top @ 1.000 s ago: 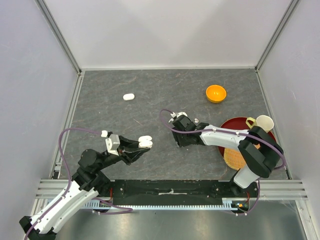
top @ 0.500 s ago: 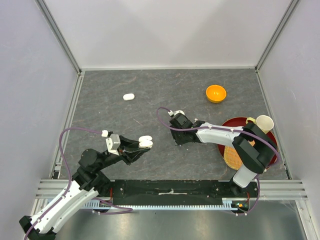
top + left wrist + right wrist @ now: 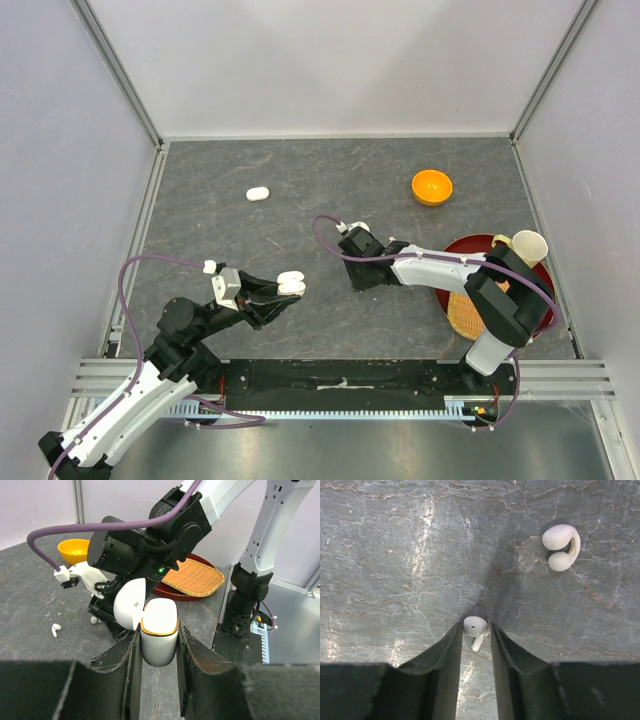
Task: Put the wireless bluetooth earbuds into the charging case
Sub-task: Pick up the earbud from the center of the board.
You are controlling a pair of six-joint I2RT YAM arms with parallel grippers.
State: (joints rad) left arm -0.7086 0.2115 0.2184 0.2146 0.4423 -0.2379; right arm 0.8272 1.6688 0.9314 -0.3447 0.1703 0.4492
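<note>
My left gripper [image 3: 282, 290] is shut on a white charging case [image 3: 159, 636], held upright above the table with its lid [image 3: 129, 610] swung open to the left. The right gripper [image 3: 475, 630] points down at the table a little to the right of the case, its jaws narrowly open around a small white stemmed earbud [image 3: 475, 628]. That earbud touches the left finger, with a sliver of gap to the right one. A curved white clip-shaped earbud [image 3: 561, 546] lies just beyond. Another stemmed earbud [image 3: 55, 629] lies on the table by the right gripper [image 3: 362, 280].
A second white case [image 3: 258, 194] lies shut at the back left. An orange bowl [image 3: 432, 186] stands at the back right. A red plate [image 3: 478, 248] with a woven mat [image 3: 465, 315] and a cream cup [image 3: 527, 245] sits at the right edge.
The right gripper shifted slightly left over the stemmed earbud, and its jaws have narrowed around it. The left arm and the case have not moved.
</note>
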